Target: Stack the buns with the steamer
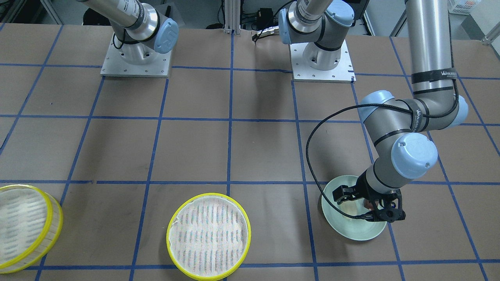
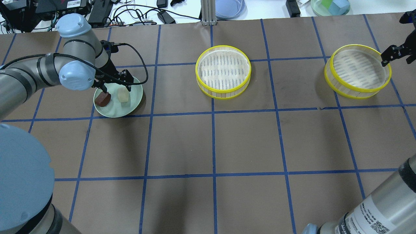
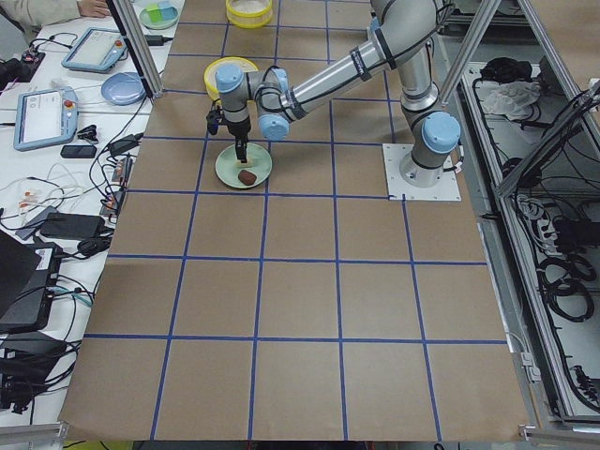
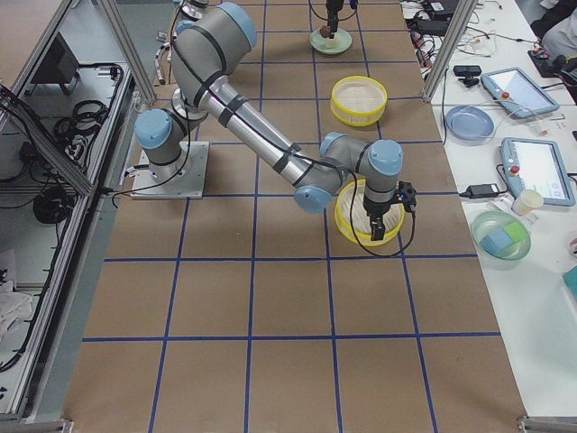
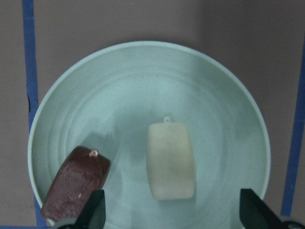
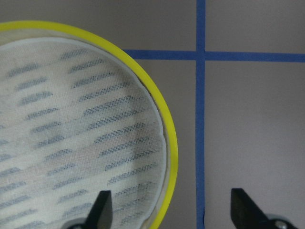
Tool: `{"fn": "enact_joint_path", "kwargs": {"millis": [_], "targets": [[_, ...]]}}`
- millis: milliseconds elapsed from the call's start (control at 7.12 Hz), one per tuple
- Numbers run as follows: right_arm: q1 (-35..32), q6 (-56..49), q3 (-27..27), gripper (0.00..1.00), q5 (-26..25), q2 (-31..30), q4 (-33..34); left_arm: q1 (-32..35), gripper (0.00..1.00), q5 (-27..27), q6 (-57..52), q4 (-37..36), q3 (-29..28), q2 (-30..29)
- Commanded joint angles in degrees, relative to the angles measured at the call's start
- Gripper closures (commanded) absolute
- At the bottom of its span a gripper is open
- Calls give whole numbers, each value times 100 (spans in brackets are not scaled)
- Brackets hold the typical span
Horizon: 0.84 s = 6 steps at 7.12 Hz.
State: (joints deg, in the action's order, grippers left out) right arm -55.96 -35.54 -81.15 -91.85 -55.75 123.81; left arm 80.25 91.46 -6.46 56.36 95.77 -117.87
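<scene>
- Jaws of the left arm stand apart, low over the pale green plate (image 5: 143, 71). In the wrist view their tips show at the bottom edge, and the cream bun (image 5: 170, 161) lies between them, untouched.
- The step in hand looks to be picking up that bun. Lower straight down, centred on it, and close gently across its narrow width, since it looks soft.
- The brown bun (image 5: 75, 183) lies at lower left, just beside one tip; keep that tip off it.
- Jaws of the right arm are apart too, straddling the yellow rim of the right-hand steamer tray (image 6: 171, 138), at the overhead view's upper right.
- The middle steamer tray (image 2: 223, 70) sits top centre on the tabletop (image 2: 247, 139) and is the likely drop spot.
</scene>
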Motion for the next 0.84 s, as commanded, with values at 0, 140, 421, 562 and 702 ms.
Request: {"fn": "enact_joint_path", "kwargs": {"millis": [0,140,421,562,702], "targets": [[6,-320,-6,15,25,283,282,-1,0,-371,206,-432,-14,-288],[6,-304,-6,16,87,310,354,-1,11,-409,190,-441,-14,-368],[6,-313,3,39,176,354,354,-1,38,-331,-55,-424,56,-368],[6,-296,3,53,185,355,354,-9,82,-304,-318,-398,38,-360],[6,-295,-6,61,185,363,346,-10,100,-295,-329,-389,12,-360]]}}
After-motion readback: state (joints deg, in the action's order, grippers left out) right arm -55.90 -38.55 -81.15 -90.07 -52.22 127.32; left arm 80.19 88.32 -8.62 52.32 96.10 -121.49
